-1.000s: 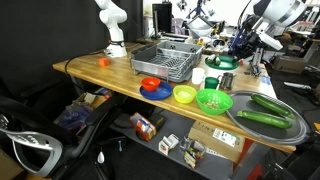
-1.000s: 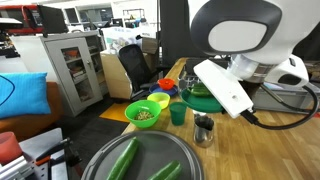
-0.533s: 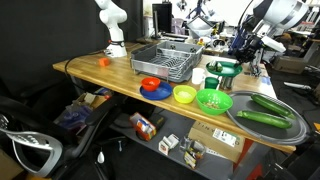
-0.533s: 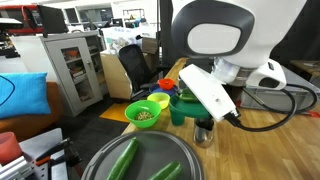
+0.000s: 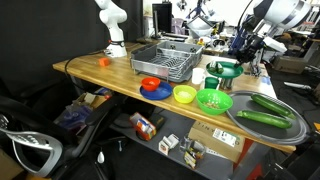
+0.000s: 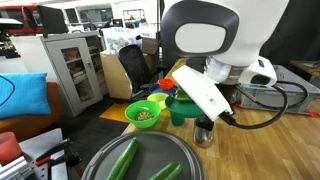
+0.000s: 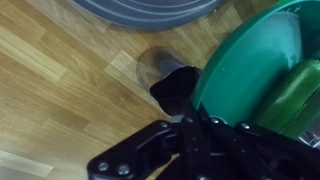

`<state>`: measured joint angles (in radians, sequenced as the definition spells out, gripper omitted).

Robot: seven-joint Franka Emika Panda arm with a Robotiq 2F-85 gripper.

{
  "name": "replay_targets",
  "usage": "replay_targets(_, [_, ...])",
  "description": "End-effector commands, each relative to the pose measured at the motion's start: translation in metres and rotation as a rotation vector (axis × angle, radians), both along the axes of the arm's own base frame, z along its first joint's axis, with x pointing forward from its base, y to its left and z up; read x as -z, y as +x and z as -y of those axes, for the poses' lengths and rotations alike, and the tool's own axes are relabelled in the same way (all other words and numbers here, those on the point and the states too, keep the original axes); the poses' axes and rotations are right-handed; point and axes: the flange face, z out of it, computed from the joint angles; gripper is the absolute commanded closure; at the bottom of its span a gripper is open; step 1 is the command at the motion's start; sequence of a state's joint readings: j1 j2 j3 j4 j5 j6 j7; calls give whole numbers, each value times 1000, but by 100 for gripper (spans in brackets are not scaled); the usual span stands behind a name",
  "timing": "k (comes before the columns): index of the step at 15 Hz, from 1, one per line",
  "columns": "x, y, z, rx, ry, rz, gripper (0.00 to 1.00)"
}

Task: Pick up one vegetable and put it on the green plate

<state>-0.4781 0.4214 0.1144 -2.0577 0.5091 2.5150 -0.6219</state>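
The dark green plate [image 5: 222, 68] is tilted and lifted off the table near the far edge; it fills the right of the wrist view [image 7: 250, 55]. My gripper [image 7: 195, 122] is shut on the plate's rim, and it also shows in an exterior view [image 5: 233, 62]. Long green cucumbers [image 5: 262, 118] lie on a grey round tray [image 5: 245, 108] at the table's end, also seen in an exterior view [image 6: 125, 158]. The tray's rim [image 7: 150, 10] shows at the top of the wrist view.
A lime speckled bowl [image 5: 213, 100], a yellow-green bowl [image 5: 184, 94], a blue plate [image 5: 154, 88] and a grey dish rack [image 5: 165, 60] stand on the wooden table. A dark metal cup [image 7: 165, 75] stands beside the held plate. A green cup [image 6: 178, 113] is near the arm.
My arm has moved sideways with the green plate, bringing it over the metal cup and closer to the grey tray. The cucumbers have not moved.
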Motion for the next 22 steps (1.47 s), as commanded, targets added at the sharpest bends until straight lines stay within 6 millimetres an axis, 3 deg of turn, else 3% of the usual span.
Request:
replay_targets(1, [-1, 0, 0, -1, 0, 1, 95])
replay_targets(8, [-1, 0, 0, -1, 0, 3, 95])
replay_targets(9, [-1, 1, 0, -1, 0, 3, 99])
replay_targets(18, [-10, -44, 4, -47, 80, 63, 99])
replay_targets(22, [0, -67, 14, -49, 88, 53, 99])
